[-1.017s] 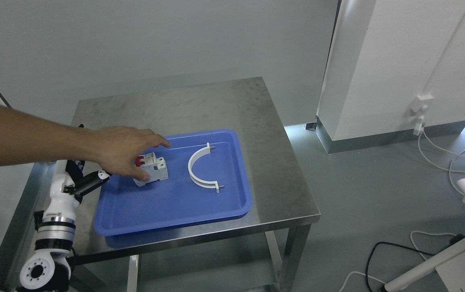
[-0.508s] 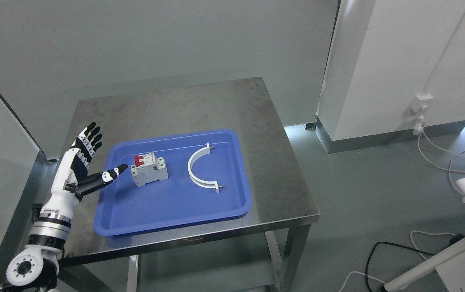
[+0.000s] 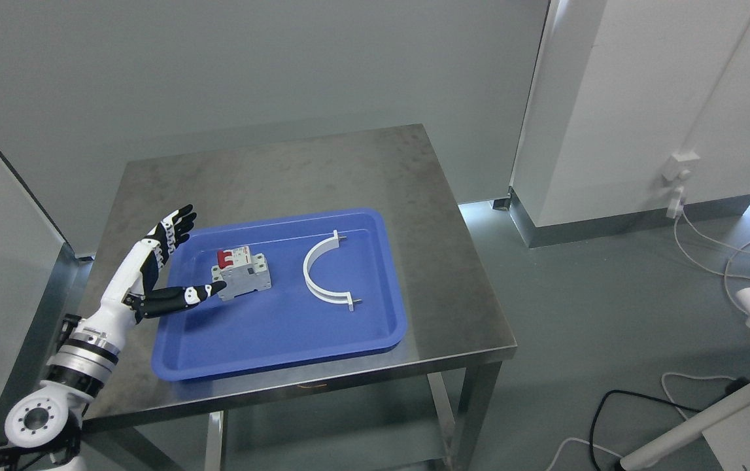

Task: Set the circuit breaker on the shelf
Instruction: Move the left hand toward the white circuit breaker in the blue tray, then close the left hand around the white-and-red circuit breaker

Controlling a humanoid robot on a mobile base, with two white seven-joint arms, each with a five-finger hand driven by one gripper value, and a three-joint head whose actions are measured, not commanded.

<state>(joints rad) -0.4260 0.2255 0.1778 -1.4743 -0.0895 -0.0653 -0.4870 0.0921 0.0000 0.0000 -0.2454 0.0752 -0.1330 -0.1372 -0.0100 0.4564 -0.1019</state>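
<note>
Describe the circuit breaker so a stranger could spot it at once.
On the steel table lies a blue tray. In its left half stands the circuit breaker, a grey block with red switches, unlike the thin white curved bracket to its right.

There is one view, from the robot's head. It looks down and forward at the steel counter (image 3: 348,170) from high up and fairly near. The wall is at 12 o'clock, the floor at 3 o'clock.

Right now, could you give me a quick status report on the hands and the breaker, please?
Left hand open, thumb at circuit breaker. Breaker upright in blue tray, not grasped. White curved bracket beside it, apart.
</note>
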